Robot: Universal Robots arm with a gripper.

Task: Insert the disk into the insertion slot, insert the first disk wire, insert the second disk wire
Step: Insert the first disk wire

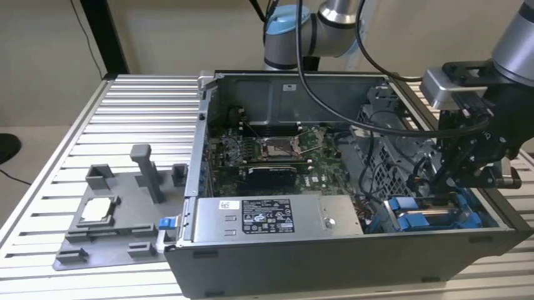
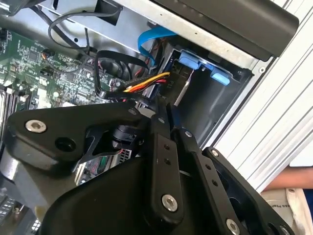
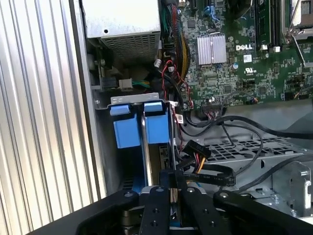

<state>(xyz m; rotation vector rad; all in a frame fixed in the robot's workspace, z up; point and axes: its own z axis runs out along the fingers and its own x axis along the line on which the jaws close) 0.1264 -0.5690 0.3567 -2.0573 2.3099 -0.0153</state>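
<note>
Plainly, in the exterior view, the pincer hangs inside the open computer case at its 4 o'clock corner, just above the disk, which stands in its slot in a blue carrier. In the second wrist view, its fingers lie narrow, nearly together, near a red-and-yellow wire bundle. In the first wrist view, a black connector sits just beside them, near the disk.

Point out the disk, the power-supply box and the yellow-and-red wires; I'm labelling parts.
the disk [image 3: 126, 132], first wrist view, on its blue carrier tab.
the power-supply box [image 1: 279, 215], exterior view, on its printed label.
the yellow-and-red wires [image 2: 149, 81], second wrist view, mid-bundle.
</note>
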